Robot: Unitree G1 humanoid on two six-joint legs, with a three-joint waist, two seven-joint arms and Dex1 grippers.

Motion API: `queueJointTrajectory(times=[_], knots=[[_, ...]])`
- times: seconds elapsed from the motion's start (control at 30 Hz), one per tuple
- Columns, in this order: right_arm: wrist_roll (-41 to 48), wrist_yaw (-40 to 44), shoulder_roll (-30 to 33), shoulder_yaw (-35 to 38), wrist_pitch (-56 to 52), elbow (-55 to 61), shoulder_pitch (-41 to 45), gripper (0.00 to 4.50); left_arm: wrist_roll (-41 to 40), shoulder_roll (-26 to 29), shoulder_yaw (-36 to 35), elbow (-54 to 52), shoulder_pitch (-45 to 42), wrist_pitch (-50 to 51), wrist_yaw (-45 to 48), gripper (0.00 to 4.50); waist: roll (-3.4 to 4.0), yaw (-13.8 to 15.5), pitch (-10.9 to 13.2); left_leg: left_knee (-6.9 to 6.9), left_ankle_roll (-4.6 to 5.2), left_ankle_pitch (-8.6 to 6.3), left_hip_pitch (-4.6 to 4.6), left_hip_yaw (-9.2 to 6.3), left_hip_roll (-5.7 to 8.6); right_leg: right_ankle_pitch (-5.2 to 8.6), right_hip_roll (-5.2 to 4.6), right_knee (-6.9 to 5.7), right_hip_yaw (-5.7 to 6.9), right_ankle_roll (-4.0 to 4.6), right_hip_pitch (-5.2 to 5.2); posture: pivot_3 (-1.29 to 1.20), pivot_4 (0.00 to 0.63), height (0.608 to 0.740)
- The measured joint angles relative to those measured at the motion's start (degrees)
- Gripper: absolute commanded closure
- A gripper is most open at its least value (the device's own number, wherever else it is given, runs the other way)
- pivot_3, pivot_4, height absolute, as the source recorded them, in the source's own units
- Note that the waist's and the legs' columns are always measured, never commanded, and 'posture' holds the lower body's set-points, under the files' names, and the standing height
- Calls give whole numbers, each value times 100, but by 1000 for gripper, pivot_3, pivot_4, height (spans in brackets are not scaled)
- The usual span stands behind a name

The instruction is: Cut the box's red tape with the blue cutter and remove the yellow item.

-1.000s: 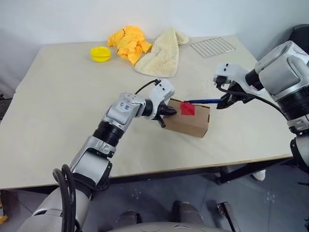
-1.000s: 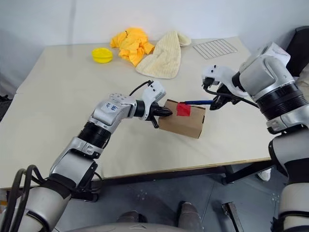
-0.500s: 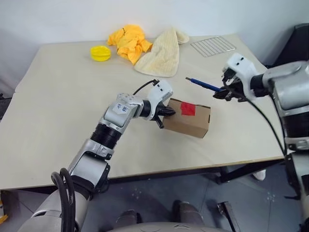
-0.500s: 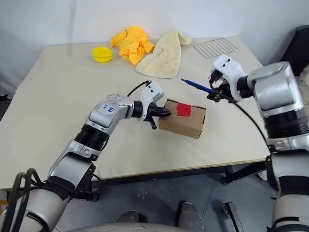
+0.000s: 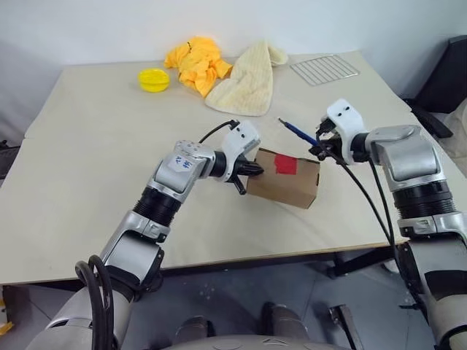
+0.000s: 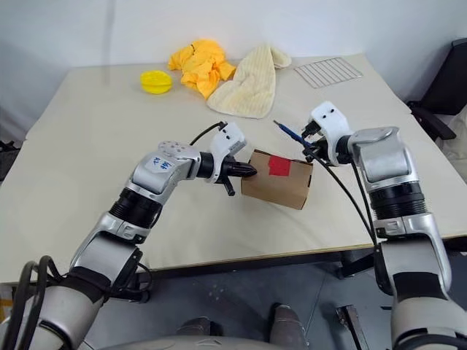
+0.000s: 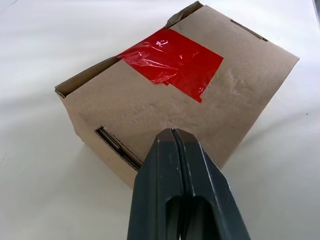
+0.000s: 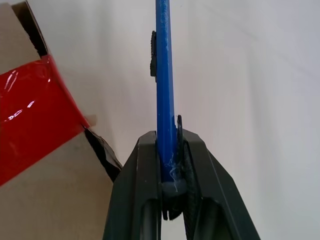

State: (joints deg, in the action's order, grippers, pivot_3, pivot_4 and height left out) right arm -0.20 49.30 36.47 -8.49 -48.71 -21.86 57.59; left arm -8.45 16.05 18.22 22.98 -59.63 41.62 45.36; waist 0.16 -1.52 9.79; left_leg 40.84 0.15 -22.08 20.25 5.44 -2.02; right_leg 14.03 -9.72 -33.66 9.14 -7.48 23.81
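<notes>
Head views: box (image 5: pixel 283 178) lies near the middle of the tabletop (image 5: pixel 87 160), lid flaps down, with the red tape (image 5: pixel 285 165) across its top seam. Left pincer (image 5: pixel 252 170) is fully closed and empty; its tips press the box's 9 o'clock end. Right pincer (image 5: pixel 323 149) sits at 3 o'clock of the box, clamped on the blue cutter (image 5: pixel 298 133). The cutter shaft rises toward 10 o'clock, above the box's far edge, its tip clear of the tape. At the far edge of the tabletop lie a round yellow dish (image 5: pixel 152 79), a crumpled yellow-orange cloth (image 5: pixel 196 64), a cream towel (image 5: pixel 244 86) and a wire rack (image 5: pixel 324 69).

Left wrist view: both fingers (image 7: pixel 162 185) meet with no gap, tips against the cardboard top near its edge. Tape is wrinkled but unbroken.

Right wrist view: fingers (image 8: pixel 140 190) grip the cutter shaft between them. Cutter runs alongside the box end; whether it touches the carton cannot be told. Yellow item location cannot be told.
</notes>
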Motion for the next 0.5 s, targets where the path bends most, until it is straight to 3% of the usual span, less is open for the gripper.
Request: queueJointTrajectory(times=[0.5], knots=[[442,832,601,-271,-783,1624,-650,4350,196,-229,-14,848,-312,-595,64,4500,0,47,0,9,1,0,-6,-5,1,-1,0,-1,1,-2,-11,0,150,740]])
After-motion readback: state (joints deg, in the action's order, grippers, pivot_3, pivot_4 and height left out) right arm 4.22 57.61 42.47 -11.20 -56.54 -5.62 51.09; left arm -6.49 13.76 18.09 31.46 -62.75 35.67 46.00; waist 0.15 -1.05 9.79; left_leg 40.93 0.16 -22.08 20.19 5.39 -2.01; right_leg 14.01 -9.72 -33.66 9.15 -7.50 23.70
